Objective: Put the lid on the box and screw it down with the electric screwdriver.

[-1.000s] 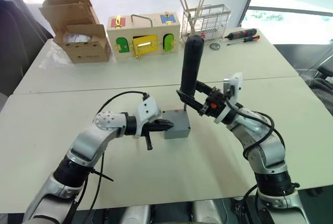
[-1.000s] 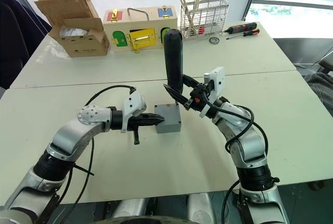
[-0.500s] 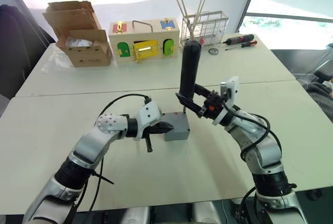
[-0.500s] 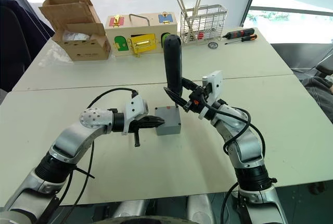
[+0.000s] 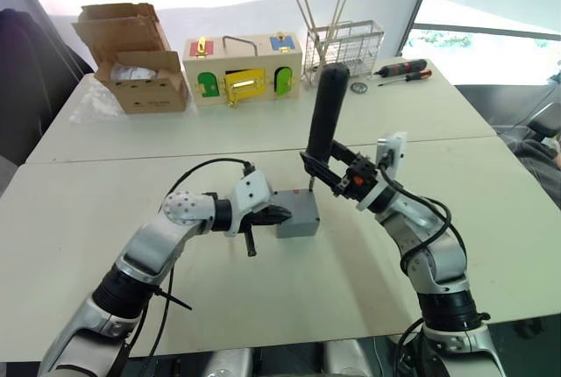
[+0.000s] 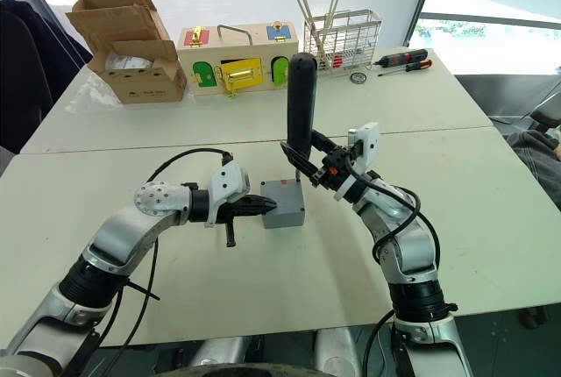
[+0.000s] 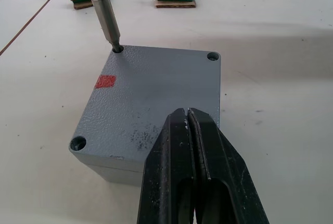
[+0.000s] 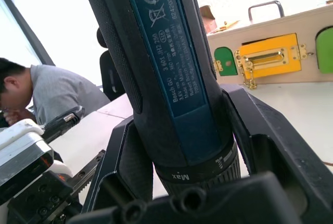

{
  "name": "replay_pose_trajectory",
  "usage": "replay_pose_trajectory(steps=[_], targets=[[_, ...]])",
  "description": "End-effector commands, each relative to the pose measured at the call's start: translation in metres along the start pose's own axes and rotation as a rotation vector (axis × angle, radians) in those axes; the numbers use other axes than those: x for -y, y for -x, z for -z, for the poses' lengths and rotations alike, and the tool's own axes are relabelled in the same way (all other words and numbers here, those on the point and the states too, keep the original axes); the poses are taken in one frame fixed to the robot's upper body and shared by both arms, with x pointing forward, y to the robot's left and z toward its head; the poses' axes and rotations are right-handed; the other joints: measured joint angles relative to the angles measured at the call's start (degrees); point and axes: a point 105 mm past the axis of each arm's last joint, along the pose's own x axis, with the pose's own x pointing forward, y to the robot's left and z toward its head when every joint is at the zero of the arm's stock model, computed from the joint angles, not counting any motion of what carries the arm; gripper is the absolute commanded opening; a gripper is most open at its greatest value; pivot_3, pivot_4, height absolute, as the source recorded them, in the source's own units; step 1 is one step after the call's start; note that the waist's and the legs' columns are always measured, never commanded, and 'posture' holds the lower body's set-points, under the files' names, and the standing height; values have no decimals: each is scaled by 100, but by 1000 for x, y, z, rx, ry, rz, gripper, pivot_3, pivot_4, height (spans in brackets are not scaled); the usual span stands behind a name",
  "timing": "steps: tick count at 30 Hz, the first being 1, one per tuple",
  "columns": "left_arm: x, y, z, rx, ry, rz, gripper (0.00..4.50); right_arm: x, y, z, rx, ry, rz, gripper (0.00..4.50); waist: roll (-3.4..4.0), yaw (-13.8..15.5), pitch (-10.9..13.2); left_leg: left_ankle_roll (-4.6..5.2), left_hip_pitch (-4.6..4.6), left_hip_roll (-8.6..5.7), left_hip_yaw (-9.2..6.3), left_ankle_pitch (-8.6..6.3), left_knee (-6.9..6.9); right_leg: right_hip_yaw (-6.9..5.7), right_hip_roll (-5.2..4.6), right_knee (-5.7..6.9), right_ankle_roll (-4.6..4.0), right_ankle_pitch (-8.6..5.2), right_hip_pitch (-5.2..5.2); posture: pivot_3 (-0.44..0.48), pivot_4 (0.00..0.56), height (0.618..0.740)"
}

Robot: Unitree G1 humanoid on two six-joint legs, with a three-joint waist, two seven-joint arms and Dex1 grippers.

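The box is seen near the middle of the pale worktop, with the lid already seated flat on top of it. The left tool is laid against the box's left side, its two black fingers pressed together and resting on the lid's near edge; nothing is pinched between them. The right tool is clamped around the lower body of the electric screwdriver, which is held nearly upright, leaning slightly, just above the box's far right corner. In the left wrist view the thin metal bit is seen entering one corner screw hole of the lid.

The lid is a square grey plate with a fine pebbled texture, round holes at three visible corners and a small red mark near one edge. The fourth corner is hidden behind the left fingers. The screwdriver is a thick black cylinder with a rounded top and a blue label panel carrying small print that is hard to read.

Whether a screw sits under the bit cannot be made out. The box's interior is covered by the lid.
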Motion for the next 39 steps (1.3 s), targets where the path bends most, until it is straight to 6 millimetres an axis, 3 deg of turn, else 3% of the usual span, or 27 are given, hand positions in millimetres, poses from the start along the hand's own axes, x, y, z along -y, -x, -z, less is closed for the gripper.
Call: replay_pose_trajectory(steps=[1,20,27,29,36,39], targets=[[-1,0,10,-37,22,-13,0,-5,15,59,-198,-138,13,1864,0,1,0,0,0,0,-1,0,0,0,0,0,0,-1,0,0,150,734],[0,-1,11,-36,27,-12,0,-8,12,58,-191,-109,2,1864,1,0,0,0,0,0,-3,-2,-4,-3,-4,-2,2,-9,0,0,150,734],[-1,-1,11,-35,29,-12,0,-1,6,35,-134,-62,1,1864,6,2,5,0,-3,0,-5,-2,-11,-3,-5,-4,2,-10,-4,0,150,734],[-1,0,11,-35,28,-13,0,6,4,15,-94,-17,13,1864,9,7,10,0,-6,-1,-5,-2,-11,-4,-6,-4,2,-11,-6,0,150,734],[-1,6,10,-37,22,-15,0,16,1,-82,73,20,-42,1864,32,23,119,0,-42,-6,-8,-2,-11,-5,-12,-3,1,-10,-35,0,150,734],[0,18,10,-54,-5,-31,0,12,2,-118,148,-36,-99,1864,41,10,150,-8,-128,-8,-9,5,7,-4,-13,16,-1,-3,-119,0,150,734]])
